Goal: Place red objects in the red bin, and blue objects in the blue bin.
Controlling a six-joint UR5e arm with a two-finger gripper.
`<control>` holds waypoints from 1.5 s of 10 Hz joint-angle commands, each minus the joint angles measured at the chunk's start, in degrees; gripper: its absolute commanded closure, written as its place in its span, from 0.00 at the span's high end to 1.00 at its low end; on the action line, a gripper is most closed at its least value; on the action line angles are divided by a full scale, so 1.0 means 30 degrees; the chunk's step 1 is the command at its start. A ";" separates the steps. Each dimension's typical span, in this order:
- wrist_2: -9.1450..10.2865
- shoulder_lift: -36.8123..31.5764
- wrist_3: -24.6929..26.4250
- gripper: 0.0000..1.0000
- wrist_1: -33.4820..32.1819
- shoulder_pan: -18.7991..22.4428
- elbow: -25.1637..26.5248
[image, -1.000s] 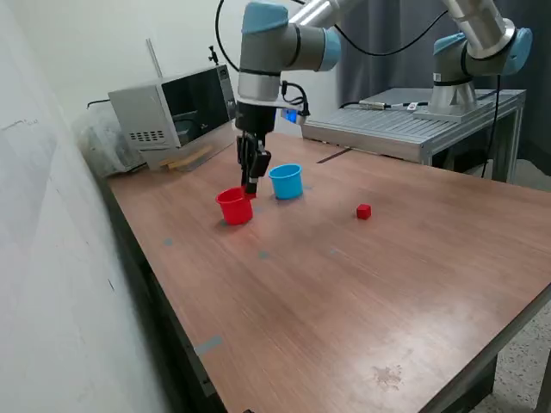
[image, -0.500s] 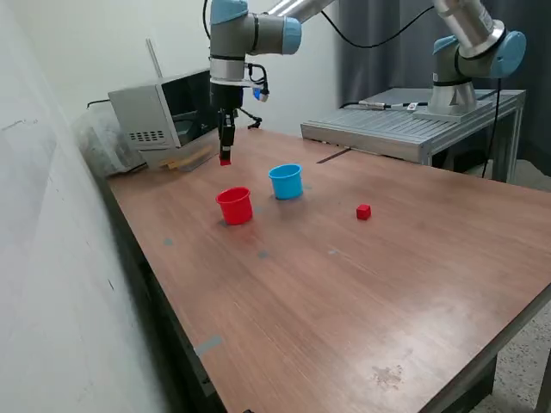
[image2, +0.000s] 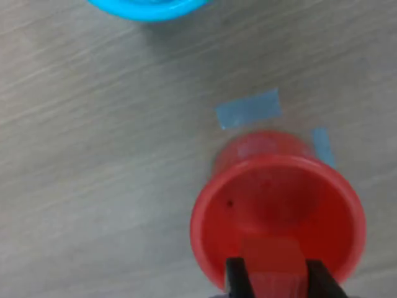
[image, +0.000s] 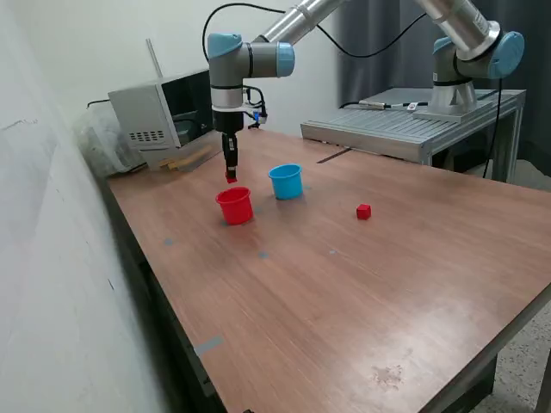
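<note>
Nearest the camera in the exterior view lies a wide bare stretch of the brown wooden table (image: 344, 292), filling the lower half of the frame; a little right of centre sits a lone red cube (image: 363, 211) on the table, well apart from both cups; left of centre stands the red cup (image: 234, 206), upright with its mouth open upward, and just beside it toward the exterior view's right, slightly farther back, stands the light-blue cup (image: 286, 181), the two near each other but not touching; directly above the red cup hangs the gripper (image: 231, 176), pointing straight down from the arm that comes in from the upper middle of the frame, its fingers clamped on a second red cube (image: 231, 177), which is held in the air clear of the cup's rim; in the wrist view the held cube (image2: 273, 267) sits between the two dark fingertips (image2: 234, 282) over the mouth of the red cup (image2: 260, 198), with the blue cup's rim (image2: 146, 9) at the frame's upper edge and pale blue tape patches (image2: 248, 108) stuck on the table; farther back, in the upper left of the exterior view, a grey microwave (image: 168, 112) rests at the table's far edge; in the upper right stands a metal bench (image: 413, 125) carrying the arm's base.
</note>
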 commanded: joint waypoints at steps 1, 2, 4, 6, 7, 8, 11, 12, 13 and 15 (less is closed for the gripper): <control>0.0028 0.0642 -0.0025 0.00 -0.0814 -0.0013 0.0028; 0.0028 0.0642 -0.0025 0.00 -0.0877 0.0045 0.0000; 0.0028 0.0642 -0.0025 1.00 -0.0907 0.0046 0.0028; 0.0028 0.0468 -0.0054 1.00 -0.0819 0.0133 0.0348; -0.0001 -0.0287 -0.0519 1.00 -0.0732 0.0279 0.1018; -0.0001 -0.1687 -0.0987 1.00 -0.0644 0.0309 0.1837; -0.0001 -0.7573 -0.1021 1.00 0.4171 0.1391 0.2577; -0.0030 -0.9011 -0.1108 1.00 0.5786 0.2090 0.2577; -0.0030 -1.0389 -0.1341 1.00 0.7282 0.2880 0.2606; -0.0001 -1.2706 -0.1257 1.00 0.8932 0.4753 0.3566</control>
